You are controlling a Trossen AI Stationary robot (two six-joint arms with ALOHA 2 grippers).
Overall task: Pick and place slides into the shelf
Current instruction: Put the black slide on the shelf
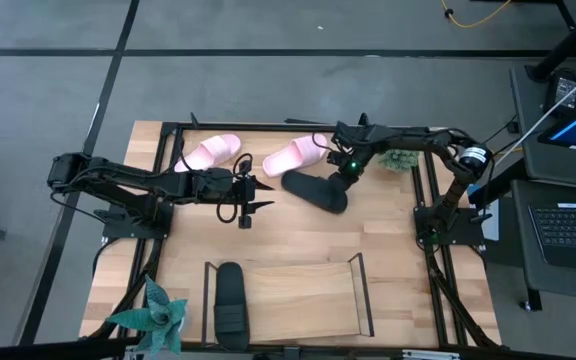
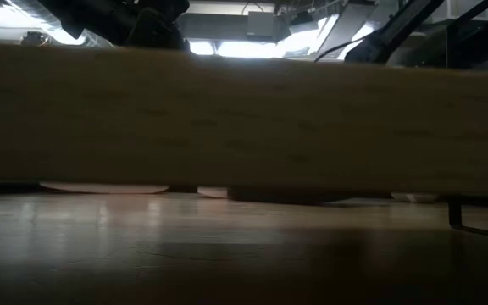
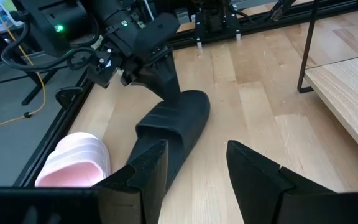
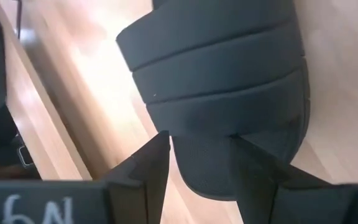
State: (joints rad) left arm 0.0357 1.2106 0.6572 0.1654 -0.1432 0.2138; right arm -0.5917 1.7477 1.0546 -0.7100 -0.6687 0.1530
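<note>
A black slide (image 1: 316,191) lies sole-down on the table's middle, strap up. My right gripper (image 1: 343,178) is open above its toe end (image 4: 210,165), with both fingers just in front of the strap (image 4: 216,74). My left gripper (image 1: 255,196) is open and level, close to the slide's (image 3: 173,127) heel end and touching nothing. Two pale pink slides (image 1: 213,150) (image 1: 296,155) lie flat near the far edge. The other black slide (image 1: 230,298) rests at the left end of the shelf (image 1: 298,300). My right gripper comes slanting down from the table's far right onto the black slide's toe end (image 3: 188,102). Its fingertips (image 4: 160,149) stand over the sole just before the strap's edge. I cannot tell whether they touch it. The slide lies on the table.
A teal plant (image 1: 153,315) stands at the near left corner and a green one (image 1: 398,158) at the far right. The black frame (image 1: 168,130) surrounds the table. The shelf's wooden base (image 2: 244,119) blocks most of the low view. Bare wood lies between the slide and the shelf.
</note>
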